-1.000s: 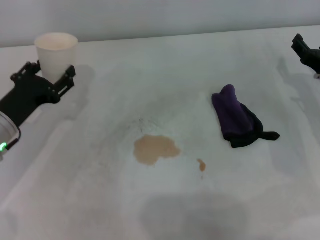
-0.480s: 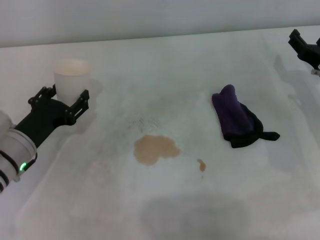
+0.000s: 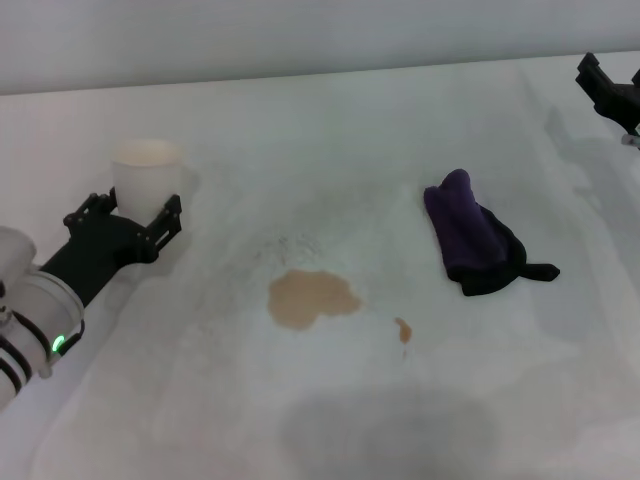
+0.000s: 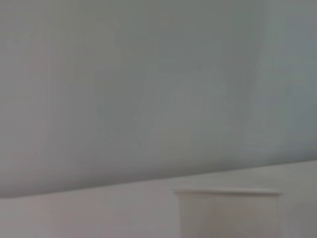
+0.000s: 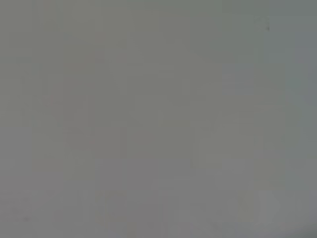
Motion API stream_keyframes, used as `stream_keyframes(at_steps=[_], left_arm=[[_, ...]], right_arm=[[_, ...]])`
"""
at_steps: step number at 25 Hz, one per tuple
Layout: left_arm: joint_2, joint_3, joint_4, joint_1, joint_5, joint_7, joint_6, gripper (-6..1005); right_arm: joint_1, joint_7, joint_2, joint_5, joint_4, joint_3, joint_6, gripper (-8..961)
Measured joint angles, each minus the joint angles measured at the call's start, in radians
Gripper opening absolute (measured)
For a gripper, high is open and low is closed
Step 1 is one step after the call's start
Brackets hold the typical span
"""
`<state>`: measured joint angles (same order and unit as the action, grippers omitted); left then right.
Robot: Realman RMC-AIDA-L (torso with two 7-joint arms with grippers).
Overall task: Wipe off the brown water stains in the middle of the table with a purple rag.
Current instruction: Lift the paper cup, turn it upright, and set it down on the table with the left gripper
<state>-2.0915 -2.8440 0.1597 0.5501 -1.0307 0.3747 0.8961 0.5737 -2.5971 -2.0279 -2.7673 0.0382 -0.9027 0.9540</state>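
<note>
Cream paper cup (image 4: 228, 210) upper part and rim visible, on white table (image 4: 84, 213); plain grey wall (image 4: 148, 84) behind.

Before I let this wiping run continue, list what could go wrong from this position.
1. The left gripper has its jaws around the base of the paper cup; a clumsy release or pull-back could tip it, possibly adding to the mess.
2. The purple rag lies untouched, far from the right gripper at the table's far right edge, so a long reach is needed.
3. The small droplet sits apart from the brown water stains' main blotch and might be missed.
</note>
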Motion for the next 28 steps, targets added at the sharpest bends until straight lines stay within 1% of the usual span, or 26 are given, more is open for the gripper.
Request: stream_keyframes(at_steps=[7, 10, 23, 28], left_arm=[[0.0, 0.0, 0.003, -0.01, -0.001, 0.0, -0.012, 734], [0.001, 0.0, 0.003, -0.014, -0.001, 0.0, -0.022, 736], [0.001, 0.0, 0.005, -0.028, -0.002, -0.01, -0.021, 756], [0.002, 0.0, 0.014, -0.044, -0.002, -0.015, -0.01, 850]], right_arm=[[-0.001, 0.0, 0.002, 0.0, -0.005, -0.002, 0.001, 871], [-0.011, 0.0, 0.002, 0.0, -0.027, -0.002, 0.001, 871], [-0.013, 0.0, 0.003, 0.0, -0.031, -0.002, -0.002, 871], [-0.014, 0.0, 0.003, 0.0, -0.036, -0.002, -0.002, 870]])
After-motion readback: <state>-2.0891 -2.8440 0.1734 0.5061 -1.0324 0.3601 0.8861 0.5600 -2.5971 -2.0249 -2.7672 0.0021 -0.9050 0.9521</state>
